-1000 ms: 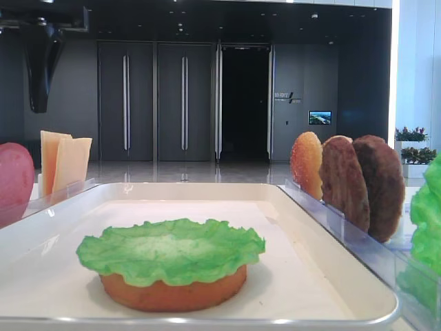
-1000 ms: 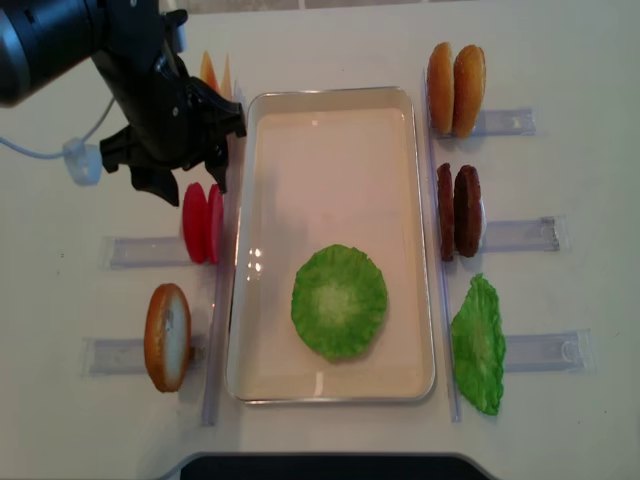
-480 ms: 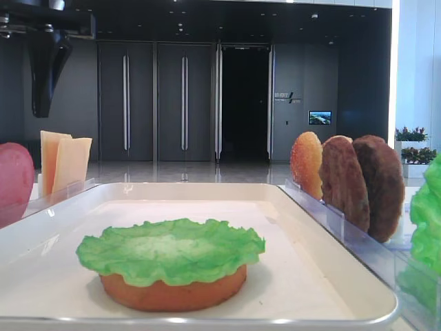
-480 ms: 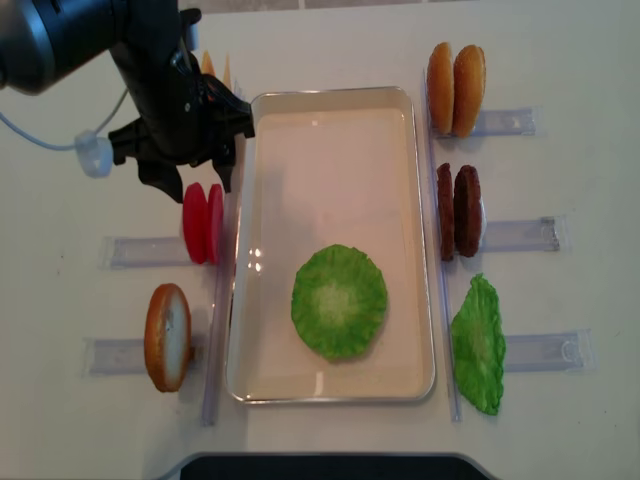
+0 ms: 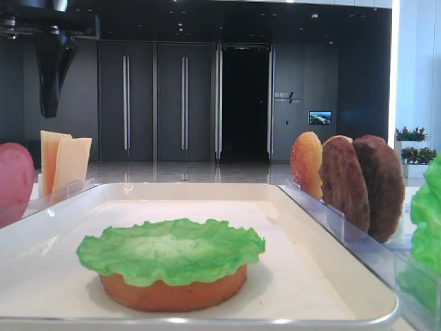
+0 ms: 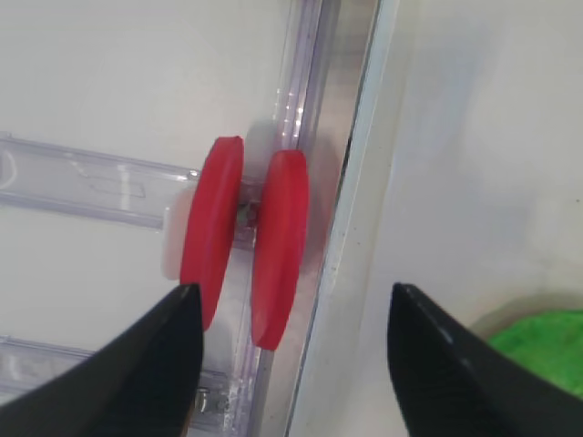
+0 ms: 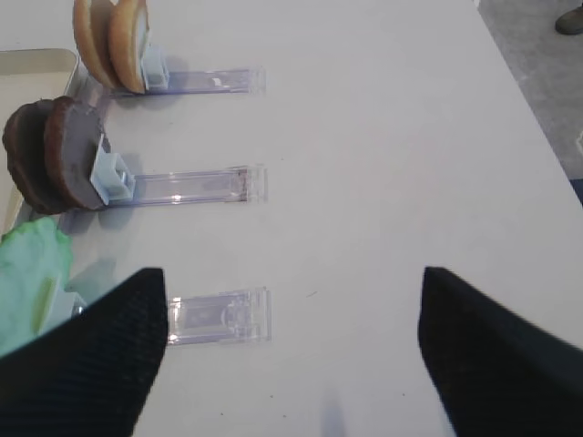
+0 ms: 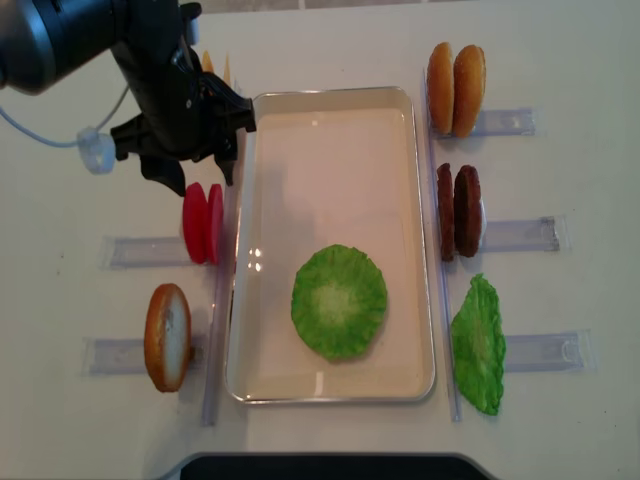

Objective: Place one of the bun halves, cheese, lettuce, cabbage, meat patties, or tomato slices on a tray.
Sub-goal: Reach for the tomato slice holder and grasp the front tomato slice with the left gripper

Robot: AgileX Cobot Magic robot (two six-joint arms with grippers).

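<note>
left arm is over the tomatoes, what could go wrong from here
1. The two tomato slices stand close together in one rack, so the open left gripper might grab both or knock one over.
2. They sit right beside the tray rim; a descending finger could catch it.
3. The lettuce on the bun is ruffled, so a dropped slice may slide off.

No text can be read anywhere. A small wall sign (image 5: pixel 283 97) beside the far dark doorway (image 5: pixel 244 103) carries lettering too small and blurred to make out.
</note>
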